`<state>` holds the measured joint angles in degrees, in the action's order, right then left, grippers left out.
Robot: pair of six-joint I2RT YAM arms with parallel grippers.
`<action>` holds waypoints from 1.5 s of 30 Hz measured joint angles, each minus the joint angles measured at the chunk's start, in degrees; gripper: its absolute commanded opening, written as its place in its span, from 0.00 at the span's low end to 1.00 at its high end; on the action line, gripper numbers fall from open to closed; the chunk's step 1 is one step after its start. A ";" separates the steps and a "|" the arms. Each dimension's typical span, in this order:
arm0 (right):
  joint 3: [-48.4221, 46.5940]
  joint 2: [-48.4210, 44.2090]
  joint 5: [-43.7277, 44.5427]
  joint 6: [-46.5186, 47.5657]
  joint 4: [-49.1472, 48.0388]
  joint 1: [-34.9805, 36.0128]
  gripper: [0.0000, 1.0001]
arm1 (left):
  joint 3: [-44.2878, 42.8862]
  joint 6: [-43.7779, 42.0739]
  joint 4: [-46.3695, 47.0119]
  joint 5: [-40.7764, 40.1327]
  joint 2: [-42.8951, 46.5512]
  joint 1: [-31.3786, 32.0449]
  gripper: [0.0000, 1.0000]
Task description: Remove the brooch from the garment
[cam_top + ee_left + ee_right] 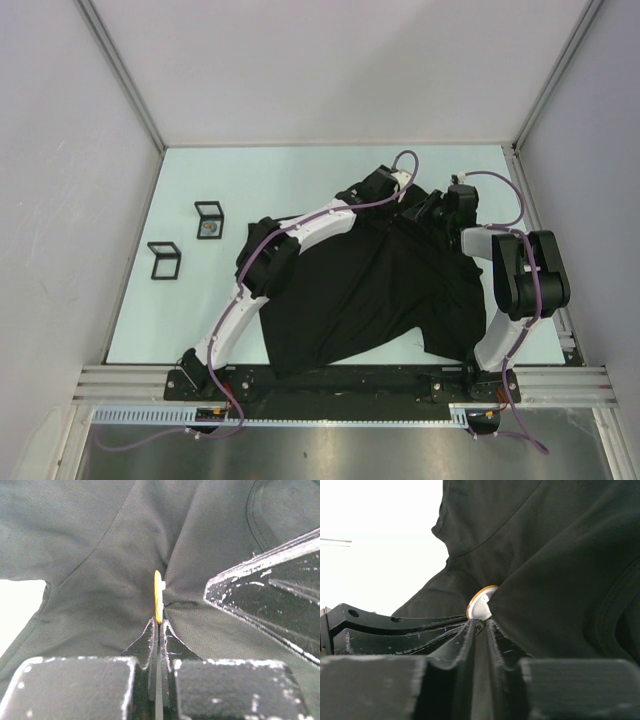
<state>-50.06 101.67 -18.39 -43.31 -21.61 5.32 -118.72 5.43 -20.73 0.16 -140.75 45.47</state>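
Observation:
The garment (370, 290) is a black T-shirt spread on the table, bunched at its far edge where both grippers meet. The brooch (158, 596) is a thin round disc with a yellow-orange rim, seen edge-on in the left wrist view. Its white back shows in the right wrist view (481, 606). It is hidden in the top view. My left gripper (157, 622) (408, 202) is shut on the brooch's lower edge. My right gripper (481, 622) (424, 210) is closing on a pucker of the garment (555, 570) right behind the brooch. One of its fingers (265, 595) shows beside the brooch.
Two small black open-frame boxes (208, 220) (164, 260) stand on the pale green table (300, 170) at the left. Grey walls close the table on three sides. The left arm (290, 235) lies across the shirt's left part.

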 measured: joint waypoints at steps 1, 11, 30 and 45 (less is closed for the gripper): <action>0.02 0.04 0.13 0.07 0.00 0.09 0.11 | 0.44 0.20 0.28 0.28 0.20 -0.04 0.00; 0.04 2.03 1.07 0.55 -1.05 0.94 0.01 | 3.04 2.32 2.69 2.21 1.29 -0.15 0.00; -0.50 6.21 2.82 1.14 -0.94 2.03 0.00 | 3.45 3.63 2.69 3.34 1.60 -0.15 0.00; -1.90 7.06 3.26 2.67 -0.92 2.89 0.00 | 3.41 4.17 1.99 6.16 1.60 -0.50 0.00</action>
<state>-51.96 108.73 -15.14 -40.64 -22.52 8.21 -115.31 9.61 -18.74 6.33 -139.15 44.97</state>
